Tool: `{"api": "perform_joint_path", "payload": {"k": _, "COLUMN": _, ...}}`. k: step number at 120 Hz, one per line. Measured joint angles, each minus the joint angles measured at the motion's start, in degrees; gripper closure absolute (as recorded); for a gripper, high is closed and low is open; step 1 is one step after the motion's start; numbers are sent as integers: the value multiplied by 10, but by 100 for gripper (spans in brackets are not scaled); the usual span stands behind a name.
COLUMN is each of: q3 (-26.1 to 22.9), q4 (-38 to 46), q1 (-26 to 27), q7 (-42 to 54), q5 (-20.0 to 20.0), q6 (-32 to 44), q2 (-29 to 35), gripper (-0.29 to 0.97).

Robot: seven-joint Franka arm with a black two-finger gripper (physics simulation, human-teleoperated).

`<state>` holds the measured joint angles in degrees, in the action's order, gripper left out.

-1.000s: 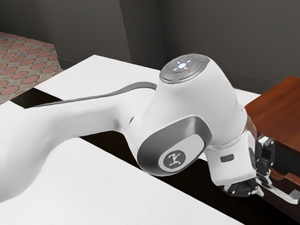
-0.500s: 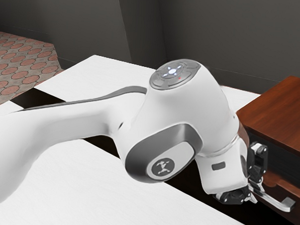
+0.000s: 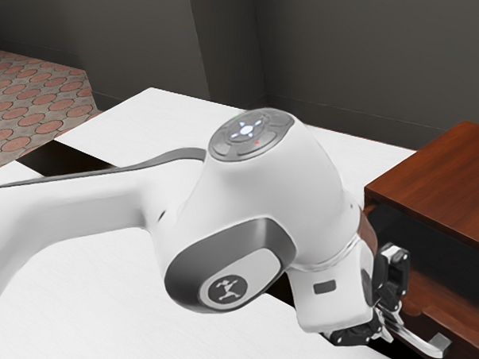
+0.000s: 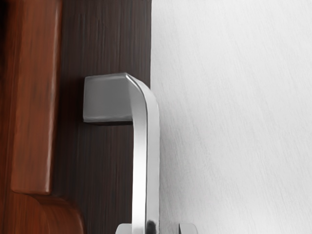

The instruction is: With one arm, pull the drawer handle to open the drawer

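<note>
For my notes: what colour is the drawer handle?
The drawer handle is silver-grey, clearest in the wrist view.

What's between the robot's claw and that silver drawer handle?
Nothing. In the exterior view the gripper sits right on the drawer handle, with no gap between them.

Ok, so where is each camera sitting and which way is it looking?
Exterior view: beside the white table, facing the white robot arm, its black end effector and the reddish-brown wooden drawer.
Wrist view: on the hand, looking down the silver metal bar handle.
Shared: that handle, the drawer front and the tabletop.
</note>
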<state>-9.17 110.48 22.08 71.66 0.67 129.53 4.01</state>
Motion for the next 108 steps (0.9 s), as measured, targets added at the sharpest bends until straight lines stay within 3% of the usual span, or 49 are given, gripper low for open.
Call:
{"api": "perform_joint_path", "payload": {"k": 76, "q3": -11, "q4": 71, "q1": 3, "q7": -21, "q5": 0, "q6": -5, "q2": 92, "gripper": 68}}
{"api": "perform_joint_path", "payload": {"k": 95, "q3": -20, "q4": 71, "q1": -1, "q7": -27, "q5": -2, "q6": -68, "q2": 156, "gripper": 37}}
{"api": "perform_joint_path", "payload": {"k": 108, "q3": -21, "q4": 60, "q1": -1, "q7": -37, "q5": -7, "q6": -124, "q2": 182, "gripper": 22}}
